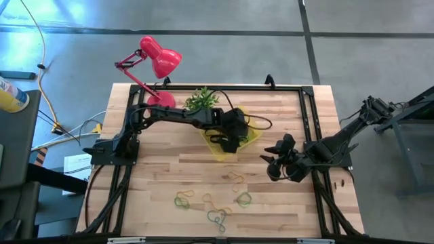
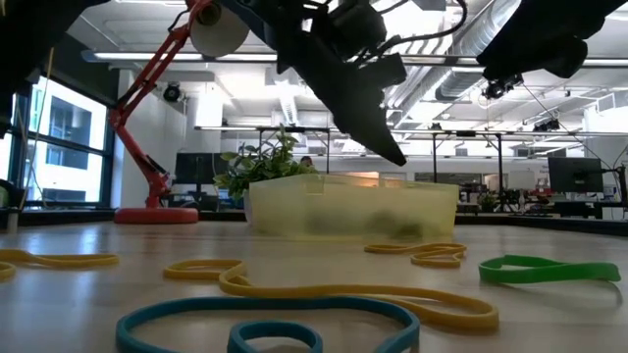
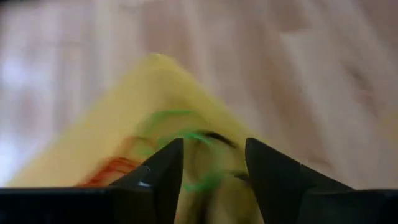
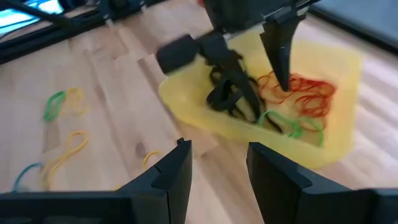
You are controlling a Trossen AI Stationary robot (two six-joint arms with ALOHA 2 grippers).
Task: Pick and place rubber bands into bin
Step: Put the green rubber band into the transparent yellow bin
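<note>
Left gripper [image 1: 229,144] hangs over the bin [image 1: 252,137], fingers apart, nothing held; green and red rubber bands [image 4: 297,99] lie inside. Risk: a band snagging a fingertip and riding back out. Right gripper [image 1: 272,165] waits beside it, fingers apart, empty.

left gripper [image 1: 231,144] fingers parted (pointing down) | right gripper [image 1: 271,165] fingers parted, arm raised
</note>
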